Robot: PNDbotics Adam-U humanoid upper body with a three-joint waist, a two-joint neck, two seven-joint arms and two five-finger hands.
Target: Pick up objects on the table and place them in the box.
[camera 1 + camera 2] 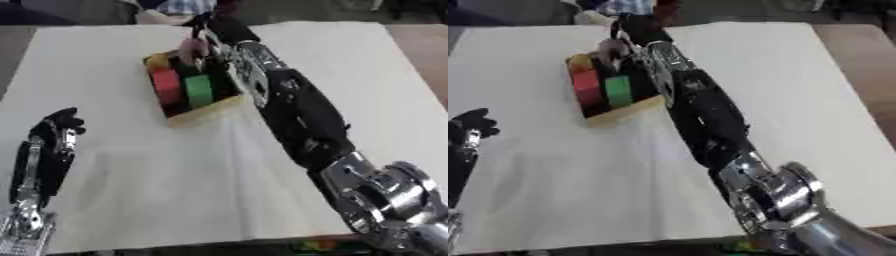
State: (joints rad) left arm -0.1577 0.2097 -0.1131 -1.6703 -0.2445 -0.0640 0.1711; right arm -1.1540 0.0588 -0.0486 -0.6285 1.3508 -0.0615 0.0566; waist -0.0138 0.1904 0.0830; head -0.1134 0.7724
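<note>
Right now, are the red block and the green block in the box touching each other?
Cannot tell. In the left eye view the red block and green block stand side by side in the box, with a thin dark line between them that may be a gap or shadow.

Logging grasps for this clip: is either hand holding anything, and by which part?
The right hand, over the box, has a pinkish thing at its fingers; the hold point cannot be told. The left hand holds nothing.

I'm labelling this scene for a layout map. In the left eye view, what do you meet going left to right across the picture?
Left robot hand, resting near the lower left → red block in the box → green block beside it → the right arm, reaching up to the box's far end.
</note>
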